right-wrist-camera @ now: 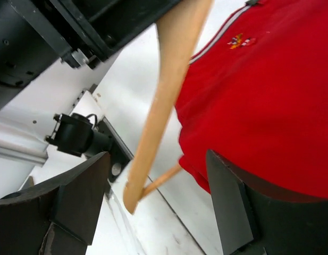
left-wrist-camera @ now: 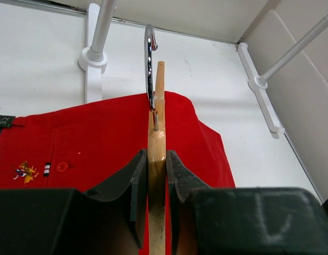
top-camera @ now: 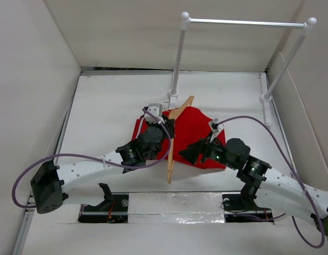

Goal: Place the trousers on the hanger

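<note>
Red cloth fills the middle of the white table: one pair of trousers hangs there, just in front of the single clothes rail. The rail's two posts stand at about 12 and 2 o'clock from the cloth. In the left wrist view the trousers show one small embroidered emblem, one button and a dark size label at the 9 o'clock edge.

One tan wooden hanger crosses the trousers. From above it is seen nearly edge-on, one end pointing to 1 o'clock and the other to 6 o'clock, past the near edge of the cloth. Its one metal hook rises toward 12 o'clock in the left wrist view.

There are two arms, each with one gripper. The left arm comes in from 8 o'clock. The left gripper is clamped on the hanger just below the hook, with both dark fingers pressed flat against the wood.

The right arm comes in from 4 o'clock. The right gripper has its jaws wide apart and holds nothing. Between its two fingers are the lower end of the hanger, where the thin crossbar joins, and the edge of the trousers. The finger at 5 o'clock sits in front of the red cloth. Whether it touches the cloth cannot be told.
</note>
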You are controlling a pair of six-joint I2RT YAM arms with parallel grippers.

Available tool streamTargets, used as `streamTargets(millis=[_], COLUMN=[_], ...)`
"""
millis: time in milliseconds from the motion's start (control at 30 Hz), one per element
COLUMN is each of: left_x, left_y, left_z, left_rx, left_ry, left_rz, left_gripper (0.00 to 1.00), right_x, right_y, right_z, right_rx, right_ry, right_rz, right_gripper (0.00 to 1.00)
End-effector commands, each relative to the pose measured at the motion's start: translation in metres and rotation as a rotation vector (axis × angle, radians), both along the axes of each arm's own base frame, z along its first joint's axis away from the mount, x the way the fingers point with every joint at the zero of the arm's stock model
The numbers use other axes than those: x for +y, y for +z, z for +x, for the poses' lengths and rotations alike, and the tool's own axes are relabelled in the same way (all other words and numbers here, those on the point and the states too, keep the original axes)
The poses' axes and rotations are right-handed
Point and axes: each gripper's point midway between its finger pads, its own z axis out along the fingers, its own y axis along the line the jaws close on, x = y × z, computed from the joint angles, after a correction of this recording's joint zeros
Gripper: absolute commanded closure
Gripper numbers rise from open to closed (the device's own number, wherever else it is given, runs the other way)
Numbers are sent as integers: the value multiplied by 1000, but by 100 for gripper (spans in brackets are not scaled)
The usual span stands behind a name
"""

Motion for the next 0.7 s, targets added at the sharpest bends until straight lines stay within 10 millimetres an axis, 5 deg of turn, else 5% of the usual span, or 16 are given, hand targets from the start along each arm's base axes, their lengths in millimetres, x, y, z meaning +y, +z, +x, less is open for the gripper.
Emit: streamTargets(millis=[0, 167, 433, 667], left_x=[-7, -10, -11, -15], left_y=[86, 101, 110, 121], left_z=[1, 1, 4, 7], left_rx=[-109, -131, -140, -155], left_ry=[-1, -14, -1, 7], left_rz=[-235, -242, -247, -259], left_gripper=[100, 100, 100, 100], right_x=[9, 36, 70, 78], right_y=[53, 28, 20, 31], right_z=[25, 38, 40, 38], right_rx=[-69, 0, 23, 31], right_ry=[-148, -145, -81, -61], right_rz=[131, 134, 128, 172], right_gripper=[21, 20, 27, 65])
